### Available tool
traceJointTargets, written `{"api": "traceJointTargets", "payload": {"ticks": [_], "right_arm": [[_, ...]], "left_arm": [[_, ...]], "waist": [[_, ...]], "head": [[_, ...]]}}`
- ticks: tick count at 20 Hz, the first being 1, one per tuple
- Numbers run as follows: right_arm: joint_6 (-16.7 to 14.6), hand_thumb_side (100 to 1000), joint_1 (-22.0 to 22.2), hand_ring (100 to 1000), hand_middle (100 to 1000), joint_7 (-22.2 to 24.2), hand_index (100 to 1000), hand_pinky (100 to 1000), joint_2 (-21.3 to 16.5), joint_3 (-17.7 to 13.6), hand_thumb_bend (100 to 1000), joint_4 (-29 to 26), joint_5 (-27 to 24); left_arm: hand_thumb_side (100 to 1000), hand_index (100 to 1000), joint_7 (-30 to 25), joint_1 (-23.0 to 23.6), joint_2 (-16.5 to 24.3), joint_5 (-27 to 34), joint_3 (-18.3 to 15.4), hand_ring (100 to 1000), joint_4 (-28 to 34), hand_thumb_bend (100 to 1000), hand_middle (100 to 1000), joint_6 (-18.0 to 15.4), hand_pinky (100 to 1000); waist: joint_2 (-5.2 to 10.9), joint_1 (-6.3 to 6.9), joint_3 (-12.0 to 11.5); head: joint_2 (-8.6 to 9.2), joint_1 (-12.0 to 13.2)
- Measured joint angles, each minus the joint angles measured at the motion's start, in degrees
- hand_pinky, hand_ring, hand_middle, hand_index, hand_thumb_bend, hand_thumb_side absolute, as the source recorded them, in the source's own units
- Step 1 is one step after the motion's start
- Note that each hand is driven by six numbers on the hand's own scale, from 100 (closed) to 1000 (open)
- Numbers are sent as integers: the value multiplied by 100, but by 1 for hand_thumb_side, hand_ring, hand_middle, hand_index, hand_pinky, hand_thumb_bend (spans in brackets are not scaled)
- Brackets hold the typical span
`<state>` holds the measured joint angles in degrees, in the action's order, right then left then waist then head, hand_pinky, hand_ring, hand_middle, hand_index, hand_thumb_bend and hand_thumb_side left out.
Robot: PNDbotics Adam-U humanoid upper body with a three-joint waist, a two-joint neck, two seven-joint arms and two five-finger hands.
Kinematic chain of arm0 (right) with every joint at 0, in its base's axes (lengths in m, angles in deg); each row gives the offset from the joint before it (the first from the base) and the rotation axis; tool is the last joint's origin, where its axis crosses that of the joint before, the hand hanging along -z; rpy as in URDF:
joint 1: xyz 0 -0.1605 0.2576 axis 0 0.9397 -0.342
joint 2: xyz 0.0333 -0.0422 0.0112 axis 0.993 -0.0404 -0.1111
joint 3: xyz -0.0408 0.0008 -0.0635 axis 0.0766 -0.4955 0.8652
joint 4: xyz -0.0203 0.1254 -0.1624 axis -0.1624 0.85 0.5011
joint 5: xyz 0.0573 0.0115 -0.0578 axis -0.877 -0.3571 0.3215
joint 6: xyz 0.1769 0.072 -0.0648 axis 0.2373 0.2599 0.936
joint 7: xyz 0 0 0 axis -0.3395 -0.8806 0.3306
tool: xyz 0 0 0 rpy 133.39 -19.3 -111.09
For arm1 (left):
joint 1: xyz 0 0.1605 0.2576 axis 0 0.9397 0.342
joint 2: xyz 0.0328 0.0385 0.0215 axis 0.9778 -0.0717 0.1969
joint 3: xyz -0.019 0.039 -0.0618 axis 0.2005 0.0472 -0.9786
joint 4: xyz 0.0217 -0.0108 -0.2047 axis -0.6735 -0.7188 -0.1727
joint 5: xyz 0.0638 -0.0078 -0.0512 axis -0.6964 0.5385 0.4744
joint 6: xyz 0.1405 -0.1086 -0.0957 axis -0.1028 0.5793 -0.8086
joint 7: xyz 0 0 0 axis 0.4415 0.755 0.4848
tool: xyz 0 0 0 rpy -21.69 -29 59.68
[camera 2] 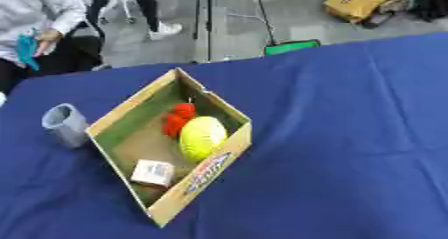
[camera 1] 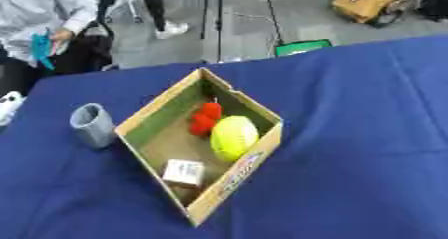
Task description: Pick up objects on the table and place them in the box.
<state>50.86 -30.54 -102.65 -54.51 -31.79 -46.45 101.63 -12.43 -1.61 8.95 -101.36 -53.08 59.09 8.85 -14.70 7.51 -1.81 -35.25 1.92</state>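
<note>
A shallow cardboard box (camera 1: pixel 149 114) sits askew on the blue-covered table (camera 1: pixel 350 148), one corner pointing away from the robot. Inside it lie three things: a yellow-green ball (camera 1: pixel 234 137) against the right wall, a red object (camera 1: pixel 205 118) touching the ball on its far side, and a small white carton (camera 1: pixel 184 172) in the near corner, apart from the ball. Just beside the box's left wall stands a grey cup (camera 1: pixel 92 125), upright on the table, outside the box. Neither hand shows in either view, so their state cannot be told.
</note>
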Motion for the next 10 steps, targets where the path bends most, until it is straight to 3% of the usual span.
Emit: {"api": "traceJointTargets", "payload": {"ticks": [4,10], "right_arm": [[-18,761,-28,669,597,0,748,744,38,1,100,0,0],[-37,759,-46,668,598,-3,748,744,99,2,100,0,2]], "left_arm": [[1000,830,-46,-39,-4,0,17,764,0,117,749,6,821],[1000,832,-111,-57,-50,9,36,764,0,116,751,36,821]], "waist": [[68,-14,-18],[146,-33,-54]], "head": [[-232,286],[-340,354]]}}
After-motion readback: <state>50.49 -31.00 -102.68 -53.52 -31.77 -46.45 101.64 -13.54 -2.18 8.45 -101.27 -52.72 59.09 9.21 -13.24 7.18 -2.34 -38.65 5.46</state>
